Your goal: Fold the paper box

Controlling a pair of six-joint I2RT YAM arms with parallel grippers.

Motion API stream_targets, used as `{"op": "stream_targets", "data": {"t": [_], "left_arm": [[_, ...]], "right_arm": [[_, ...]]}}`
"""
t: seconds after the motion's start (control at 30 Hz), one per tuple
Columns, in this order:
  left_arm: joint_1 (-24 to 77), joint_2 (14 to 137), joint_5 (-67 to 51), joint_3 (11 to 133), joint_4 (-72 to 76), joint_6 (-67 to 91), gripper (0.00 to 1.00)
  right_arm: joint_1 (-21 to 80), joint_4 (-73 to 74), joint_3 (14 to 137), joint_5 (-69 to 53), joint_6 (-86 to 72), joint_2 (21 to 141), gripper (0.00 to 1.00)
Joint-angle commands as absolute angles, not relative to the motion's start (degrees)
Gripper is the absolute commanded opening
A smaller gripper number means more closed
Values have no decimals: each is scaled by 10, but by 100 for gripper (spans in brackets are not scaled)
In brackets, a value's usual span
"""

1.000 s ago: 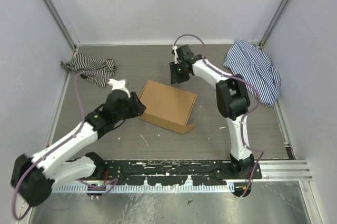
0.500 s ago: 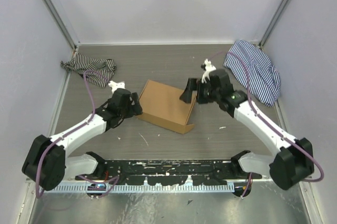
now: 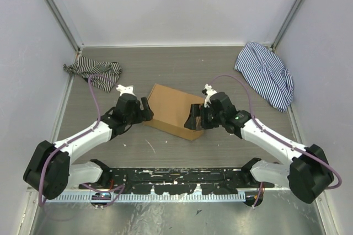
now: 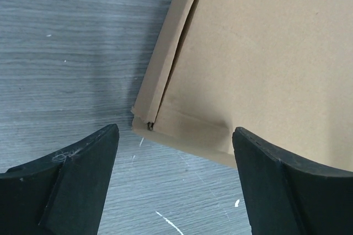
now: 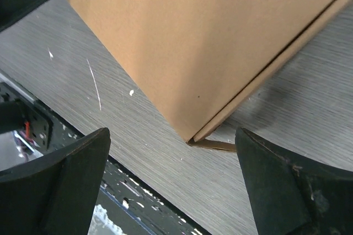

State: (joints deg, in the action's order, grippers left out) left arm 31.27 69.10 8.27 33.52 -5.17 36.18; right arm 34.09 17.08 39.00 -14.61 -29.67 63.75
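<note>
**Layout.** The paper box lies near the middle of the tabletop, skewed, with its long axis running from about 10 to 4 o'clock. It reads as a closed shallow box with the lid panel down. A dark striped cloth is at 10 o'clock and a blue striped cloth at 2 o'clock. Both are well apart from the box.

**Left pincer**. It is at the box's 9 o'clock edge with its jaws apart and nothing between them. In the wrist view the near-left corner of the box sits in the gap. The side seam gapes slightly there.

**Right pincer**. It is at the box's 4 o'clock corner, also with jaws apart and holding nothing. Its wrist view shows a loose tab poking out under that corner, upright on the tabletop.

**Judgement.** The fold looks nearly done. What remains is seating the sides and tucking that tab.

**How to do it well.**
- Brace one side while working on the other so the light cardboard does not skate across the wood.
- Push inward low on the wall, square to it. Pushing at the corner risks crushing it.
- Slide a finger behind the tab and sweep it toward 10 o'clock into the slot.
- Keep the lid pinned down throughout, since it may spring up.
- Whether the far flaps are locked cannot be told from these views.
</note>
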Motion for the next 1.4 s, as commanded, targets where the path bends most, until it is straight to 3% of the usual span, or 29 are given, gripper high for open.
{"op": "stream_targets", "data": {"t": [0.0,0.37,0.57,0.7,0.83,0.97,1.37], "left_arm": [[310,684,71,318,-30,360,90],[310,720,57,320,-27,352,89],[310,754,49,323,-11,353,88],[310,763,41,328,-12,354,88],[310,753,32,324,-17,357,84],[310,733,32,316,-28,359,83],[310,627,40,293,-73,367,83]], "right_arm": [[372,133,401,-131,-245,668,100],[405,164,408,-106,-200,702,100],[410,159,402,-166,-197,705,90],[412,168,405,-182,-195,713,80],[412,178,409,-206,-195,731,62],[412,180,416,-226,-197,743,38],[344,176,430,-340,-178,740,18]]}}
